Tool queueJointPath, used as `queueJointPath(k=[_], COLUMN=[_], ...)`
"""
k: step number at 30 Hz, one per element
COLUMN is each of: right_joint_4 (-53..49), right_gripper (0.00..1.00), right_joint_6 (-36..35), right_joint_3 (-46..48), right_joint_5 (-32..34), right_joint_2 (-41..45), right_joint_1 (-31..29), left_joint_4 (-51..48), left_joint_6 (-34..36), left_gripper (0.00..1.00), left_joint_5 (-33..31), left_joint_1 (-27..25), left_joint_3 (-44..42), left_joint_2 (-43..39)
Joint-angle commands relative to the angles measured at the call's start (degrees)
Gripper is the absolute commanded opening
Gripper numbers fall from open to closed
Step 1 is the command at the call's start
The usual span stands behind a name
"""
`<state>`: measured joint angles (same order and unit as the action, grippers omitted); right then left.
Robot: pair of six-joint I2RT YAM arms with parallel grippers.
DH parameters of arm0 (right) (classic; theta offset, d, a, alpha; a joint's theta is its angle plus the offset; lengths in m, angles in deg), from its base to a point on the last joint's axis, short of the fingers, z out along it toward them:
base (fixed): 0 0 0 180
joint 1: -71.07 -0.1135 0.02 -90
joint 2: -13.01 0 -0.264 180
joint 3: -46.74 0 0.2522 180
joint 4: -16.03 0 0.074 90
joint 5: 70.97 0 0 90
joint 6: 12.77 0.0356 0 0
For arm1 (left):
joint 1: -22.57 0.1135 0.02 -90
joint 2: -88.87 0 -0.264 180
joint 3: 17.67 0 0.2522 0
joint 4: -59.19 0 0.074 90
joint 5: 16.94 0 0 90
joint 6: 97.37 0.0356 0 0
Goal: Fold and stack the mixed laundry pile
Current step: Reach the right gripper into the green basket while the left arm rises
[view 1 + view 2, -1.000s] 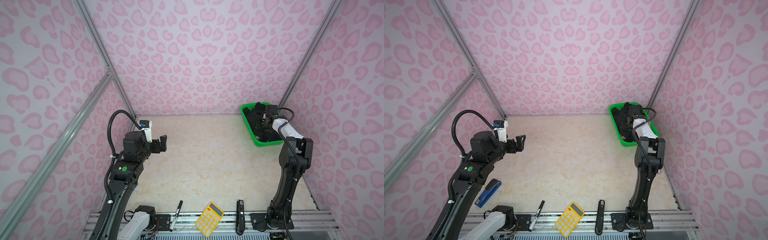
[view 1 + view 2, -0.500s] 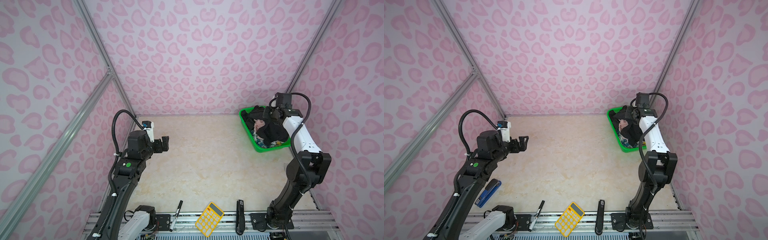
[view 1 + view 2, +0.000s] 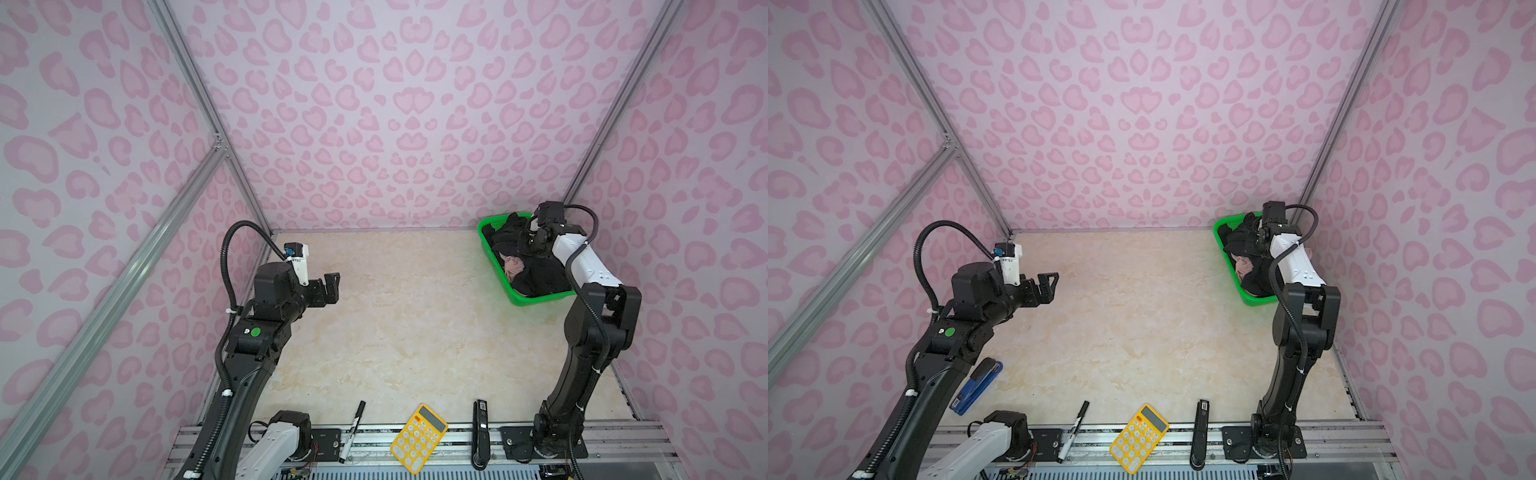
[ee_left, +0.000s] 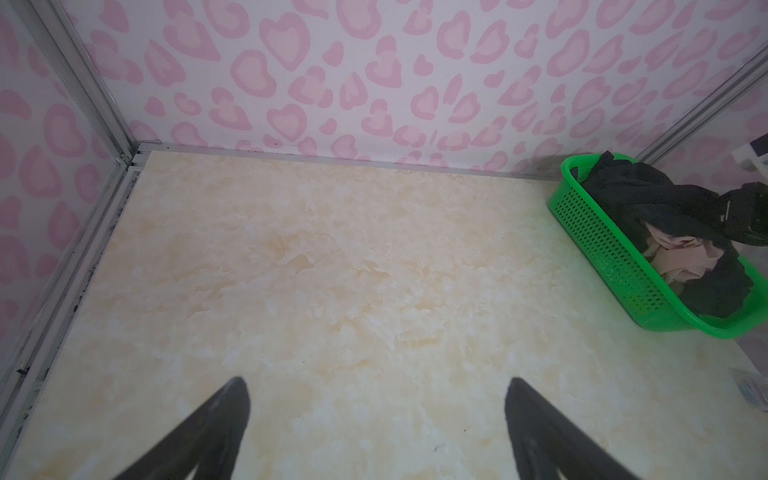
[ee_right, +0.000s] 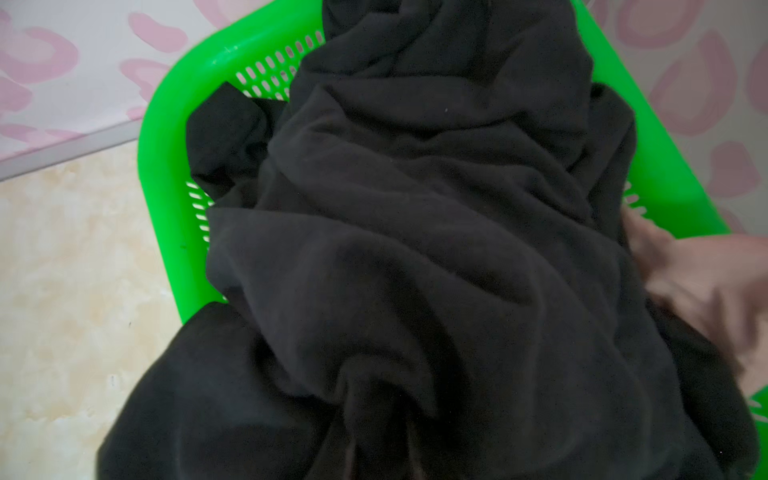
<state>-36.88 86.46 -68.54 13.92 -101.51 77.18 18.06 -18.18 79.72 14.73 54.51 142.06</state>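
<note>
Both top views, laundry pile [image 3: 536, 272] in green basket [image 3: 540, 298] at far right corner of table [image 3: 415, 328], right gripper [image 3: 531, 248] among the clothes, left wrist view, left gripper [image 4: 376, 380] spread wide above table, right wrist view, black garment [image 5: 415, 249] covering right gripper, closure indiscernible.

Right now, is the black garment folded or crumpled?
Crumpled, not folded: the black garment lies bunched in creases inside the green basket, beside a pink piece.

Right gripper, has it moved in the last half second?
Yes. Judged against the green basket, the right gripper has come down from above the far rim, closer to the black garment inside.
</note>
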Motion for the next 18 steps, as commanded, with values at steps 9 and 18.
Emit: queueJointPath(k=[9,18], right_joint_4=[-2.98,-2.61], right_gripper=[0.38,0.36], right_joint_6=[-0.74,-0.39], right_joint_3=[-4.21,-5.11], right_joint_5=[-2.27,-2.44], right_joint_2=[-1.58,0.94], right_joint_1=[0.0,0.02], left_joint_4=[0.33,-0.09], left_joint_6=[0.17,0.88], left_gripper=[0.98,0.98], left_joint_5=[2.4,2.86], left_joint_1=[0.01,0.02], left_joint_3=[1.0,1.35], left_joint_2=[1.57,1.87])
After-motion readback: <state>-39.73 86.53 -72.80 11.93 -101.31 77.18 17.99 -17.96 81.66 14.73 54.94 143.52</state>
